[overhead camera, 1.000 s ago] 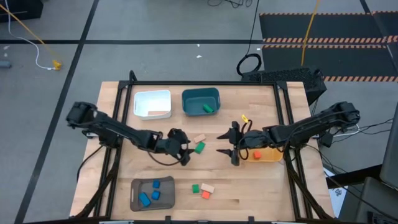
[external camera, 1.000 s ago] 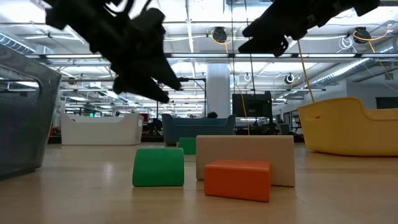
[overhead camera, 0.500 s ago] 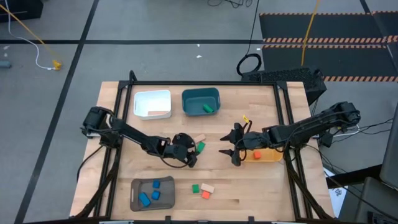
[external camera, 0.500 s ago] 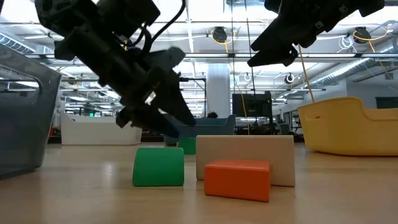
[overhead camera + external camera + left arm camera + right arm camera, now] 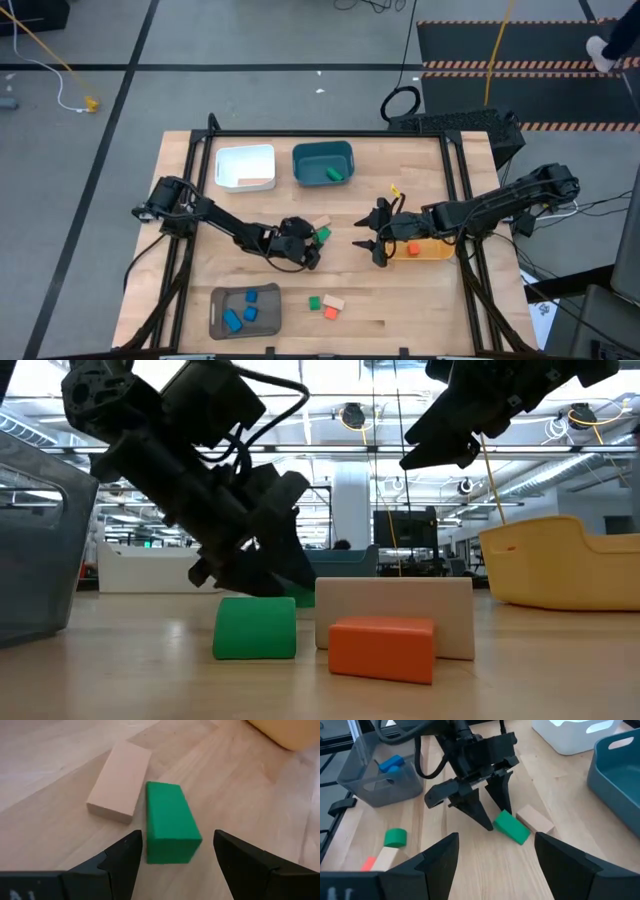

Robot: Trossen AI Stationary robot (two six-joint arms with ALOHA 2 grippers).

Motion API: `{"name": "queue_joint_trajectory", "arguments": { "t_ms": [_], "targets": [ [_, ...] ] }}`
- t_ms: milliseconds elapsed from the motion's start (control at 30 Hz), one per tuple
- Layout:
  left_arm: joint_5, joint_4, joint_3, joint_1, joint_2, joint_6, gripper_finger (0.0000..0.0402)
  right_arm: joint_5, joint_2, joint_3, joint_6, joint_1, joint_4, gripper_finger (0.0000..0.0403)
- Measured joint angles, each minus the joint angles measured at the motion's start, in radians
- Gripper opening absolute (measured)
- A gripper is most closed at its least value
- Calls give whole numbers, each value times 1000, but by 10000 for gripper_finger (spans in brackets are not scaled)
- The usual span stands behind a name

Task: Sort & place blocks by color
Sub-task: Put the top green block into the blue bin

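Observation:
My left gripper is open and low over the table's middle. Its fingers stand on either side of the near end of a green brick, with a narrow gap on each side. The brick lies flat on the wood, also seen in the high view. A tan block lies flat beside it. My right gripper is open and hovers above the table, right of these blocks. Its wrist view shows the left gripper coming down at the green brick. A green block, a tan block and an orange block sit near the near edge.
The grey bin at the near left holds blue blocks. The yellow bin at the right holds an orange block. The white bin and the teal bin with a green block stand at the far edge.
My left gripper has dropped from well above the table toward the green brick and moved slightly toward the table's right, ending with its open fingers around the brick's end. The blocks have stayed where they were.

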Motion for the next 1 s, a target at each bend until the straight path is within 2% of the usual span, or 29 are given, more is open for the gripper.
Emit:
{"name": "queue_joint_trajectory", "arguments": {
  "t_ms": [300, 400, 533, 567, 833, 1000],
  "targets": [
    [-6, -31, 71, 5, 42, 72, 244, 0, 0, 0, -1, 0, -1, 251],
    [10, -37, 75, 11, 42, 81, 214, 0, 0, -1, 1, 0, -11, 251],
    [54, -42, 77, 18, 40, 79, 143, -1, 0, -1, 1, 0, -12, 251],
    [65, -40, 78, 18, 40, 78, 136, -1, 0, -1, 1, 0, -14, 251],
    [164, -24, 74, 25, 0, 112, 137, -1, 0, -1, 2, 0, -21, 251],
    [160, -51, 75, 42, -83, 195, 137, -1, 0, -1, 1, 0, -31, 251]
  ]
}}
